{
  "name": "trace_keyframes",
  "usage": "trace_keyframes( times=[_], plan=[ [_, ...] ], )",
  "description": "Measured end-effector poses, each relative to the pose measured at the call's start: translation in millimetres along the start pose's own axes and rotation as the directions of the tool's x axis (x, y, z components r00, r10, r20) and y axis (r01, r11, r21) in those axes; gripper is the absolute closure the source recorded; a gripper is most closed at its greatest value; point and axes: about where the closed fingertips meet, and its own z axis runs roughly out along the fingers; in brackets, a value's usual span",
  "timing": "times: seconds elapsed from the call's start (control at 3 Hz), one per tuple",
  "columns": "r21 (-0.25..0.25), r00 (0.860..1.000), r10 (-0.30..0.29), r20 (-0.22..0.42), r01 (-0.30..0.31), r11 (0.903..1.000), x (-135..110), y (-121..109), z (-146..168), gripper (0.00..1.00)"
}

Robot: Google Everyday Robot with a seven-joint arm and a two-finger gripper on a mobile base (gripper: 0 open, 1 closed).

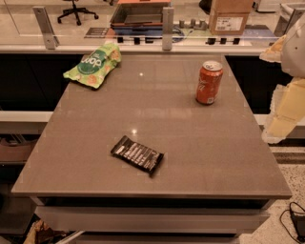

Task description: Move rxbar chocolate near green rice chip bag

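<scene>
The rxbar chocolate (pixel 137 154) is a flat black bar with white lettering. It lies slantwise on the grey table (pixel 95 143), near the front middle. The green rice chip bag (pixel 94 65) lies at the table's far left corner, well apart from the bar. My gripper (pixel 281 114) hangs with the pale arm at the right edge of the view, off the table's right side. It is away from both things and holds nothing that I can see.
An orange soda can (pixel 208 82) stands upright at the far right of the table. A glass partition with metal posts (pixel 167 28) runs along the back edge. A cardboard box (pixel 228 16) and an office chair (pixel 76 12) are behind it.
</scene>
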Motion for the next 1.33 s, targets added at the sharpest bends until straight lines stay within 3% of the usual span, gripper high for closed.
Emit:
trace_keyframes(
  times=[0.33, 0.67, 1.0, 1.33],
  plan=[
    [0.001, 1.0, 0.0, 0.001, 0.0, 1.0, 0, 0, 0, 0.0],
    [-0.002, 0.998, 0.024, 0.054, -0.024, 0.9997, -9, 5, 13, 0.0],
    [-0.018, 0.984, 0.086, 0.155, -0.084, 0.9963, -19, 13, 37, 0.0],
    [-0.033, 0.952, 0.153, 0.265, -0.15, 0.9882, -29, 23, 56, 0.0]
  ],
)
